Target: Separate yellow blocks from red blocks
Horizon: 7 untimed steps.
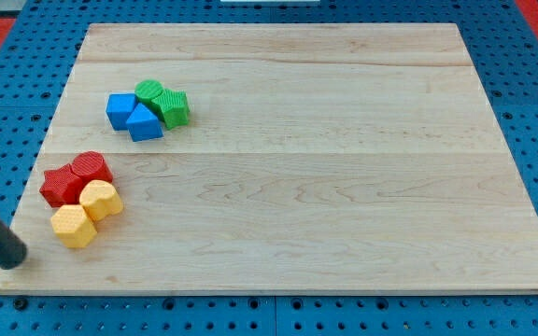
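Two red blocks sit touching at the board's left: a rounded one [91, 168] and a star-like one [61, 186]. Two yellow blocks press against them from below: a rounded one [101, 199] and a hexagonal one [73, 225]. My tip [14, 259] is the end of the dark rod coming in from the view's left edge. It rests near the board's bottom left corner, left of and below the hexagonal yellow block, apart from it.
A second cluster lies toward the top left: a blue cube [119, 109], a blue triangular block [144, 122], a green rounded block [149, 92] and a green star-shaped block [174, 107]. The wooden board [344, 187] lies on a blue pegboard.
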Available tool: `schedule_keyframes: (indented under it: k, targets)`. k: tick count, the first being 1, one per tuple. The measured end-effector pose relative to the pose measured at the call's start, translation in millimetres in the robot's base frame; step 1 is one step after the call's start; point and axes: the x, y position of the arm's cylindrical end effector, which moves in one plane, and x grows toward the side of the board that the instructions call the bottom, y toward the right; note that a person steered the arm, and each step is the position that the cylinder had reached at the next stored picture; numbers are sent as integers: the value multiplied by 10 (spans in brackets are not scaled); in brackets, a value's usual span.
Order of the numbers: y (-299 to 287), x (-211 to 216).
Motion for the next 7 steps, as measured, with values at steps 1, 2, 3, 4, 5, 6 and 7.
schedule_keyframes:
  k: [1,2,3,4,5,6,7]
  targets:
    - [308,-118]
    - [382,-416]
    - [390,-682]
    - [412,-856]
    - [417,-994]
    - [837,-1005]
    - [1291,-1038]
